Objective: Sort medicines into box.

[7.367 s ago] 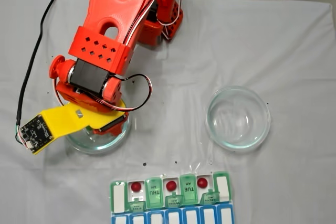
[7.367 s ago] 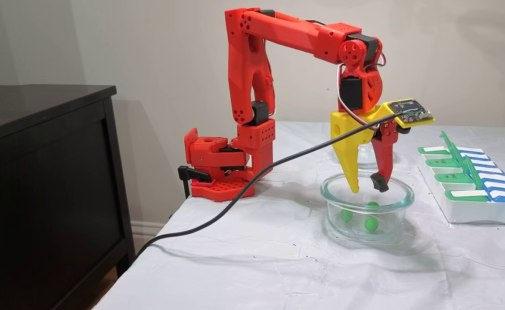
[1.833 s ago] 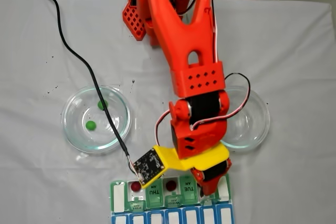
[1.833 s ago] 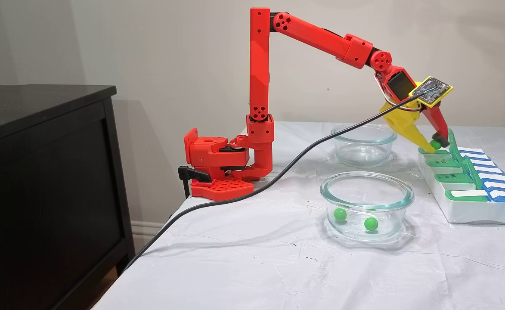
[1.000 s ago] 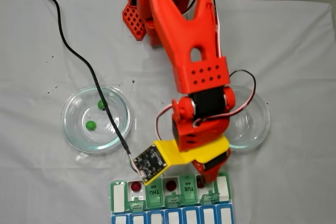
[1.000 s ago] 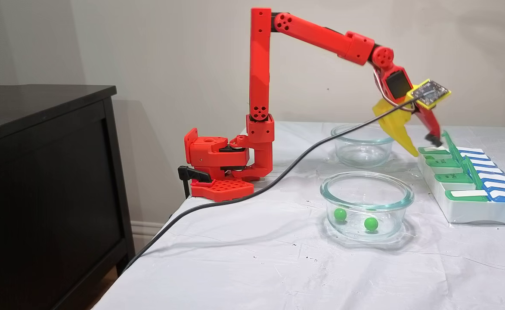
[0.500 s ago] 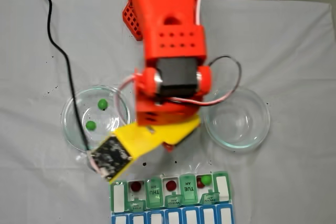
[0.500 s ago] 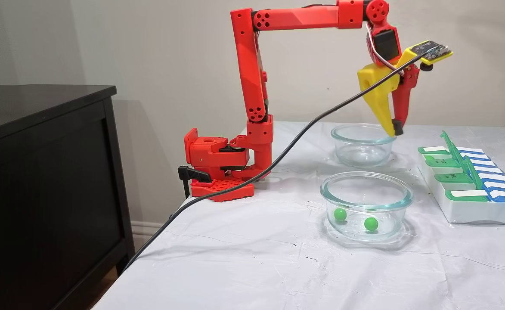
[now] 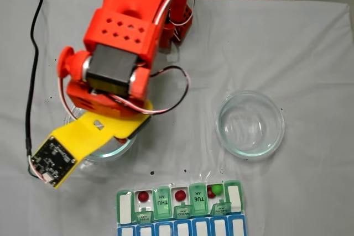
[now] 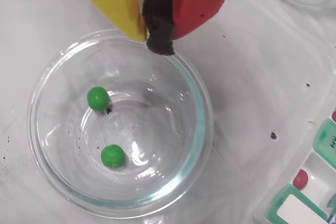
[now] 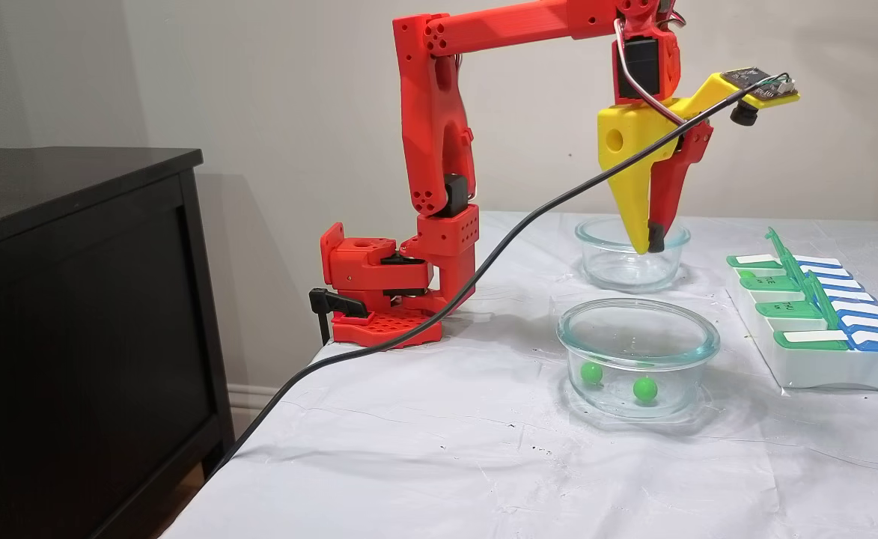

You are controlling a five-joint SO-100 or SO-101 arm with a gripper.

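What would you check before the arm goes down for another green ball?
1. Green balls in the near glass dish: two, one and another, lying apart. Ok.
2. Fingers shut and empty, so they must open first. Not ok.
3. Gripper hangs above the dish rim. Ok.
4. Black cable hangs beside the dish, not in it. Ok.
5. Pill box: three red balls and one green ball sit in open cells. Ok.
6. Free cell for the next ball: cannot tell.

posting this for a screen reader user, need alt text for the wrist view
Two small bright green balls lie apart in a round clear glass dish on white cloth. The yellow and red gripper, jaws shut and empty, hangs above the dish's far rim.
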